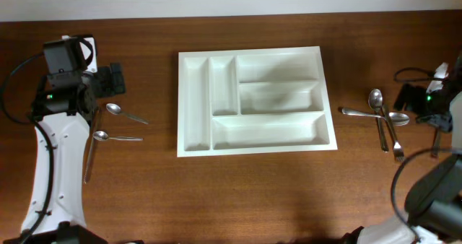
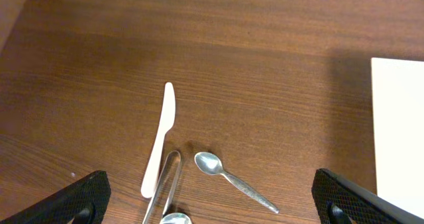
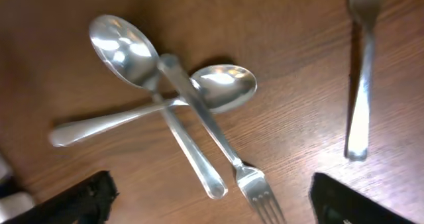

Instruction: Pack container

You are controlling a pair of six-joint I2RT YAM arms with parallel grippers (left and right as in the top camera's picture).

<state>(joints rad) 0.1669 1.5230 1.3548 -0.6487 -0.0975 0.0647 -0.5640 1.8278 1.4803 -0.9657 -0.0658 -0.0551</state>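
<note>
**PACKING STATUS: NOT STARTED**

The tray [image 1: 267, 132] is located at the centre of the counter [image 1: 253, 201], between the two arms. All five compartments are seen to be empty; nothing is packed. To the left, well apart from the tray, two spoons [image 1: 126, 114] and a knife [image 2: 159, 141] are laid out. To the right, two more spoons and a fork are crossed in a pile [image 3: 192, 98], with a second fork [image 3: 361, 85] beside it. The left hand [image 2: 209, 187] is held open above the left cutlery. The right hand [image 3: 212, 191] is held open above the pile. Nothing is gripped. All cutlery is judged to remain to be transferred.
</note>
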